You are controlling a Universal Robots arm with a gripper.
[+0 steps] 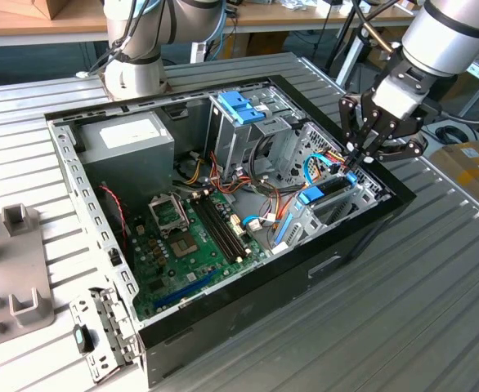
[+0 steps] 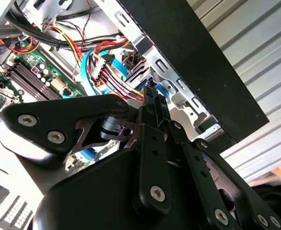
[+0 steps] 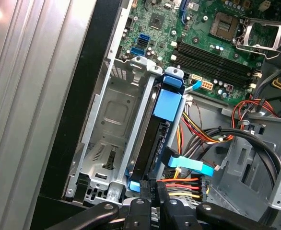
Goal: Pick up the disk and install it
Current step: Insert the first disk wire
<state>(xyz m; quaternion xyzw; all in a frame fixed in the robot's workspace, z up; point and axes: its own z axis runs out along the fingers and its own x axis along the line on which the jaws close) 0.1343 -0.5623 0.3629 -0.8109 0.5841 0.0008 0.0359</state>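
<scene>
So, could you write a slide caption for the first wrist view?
Gripper pressing the disk edge-on into its bay beside the motherboard.

Setting: robotics lab or workshop. Evidence: open desktop computer case (image 1: 223, 212) with bare motherboard (image 1: 186, 245) and loose cables, lying on a ribbed metal table (image 1: 387, 327); grey fixture blocks (image 1: 15, 269) at the exterior view's left; a second robot arm base (image 1: 133, 73) bolted behind; wooden workbenches (image 1: 27, 20) and cardboard box (image 1: 472, 167) beyond.

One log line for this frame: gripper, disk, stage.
gripper: shut on disk | disk: upright in bay by case wall | stage: seating
</scene>
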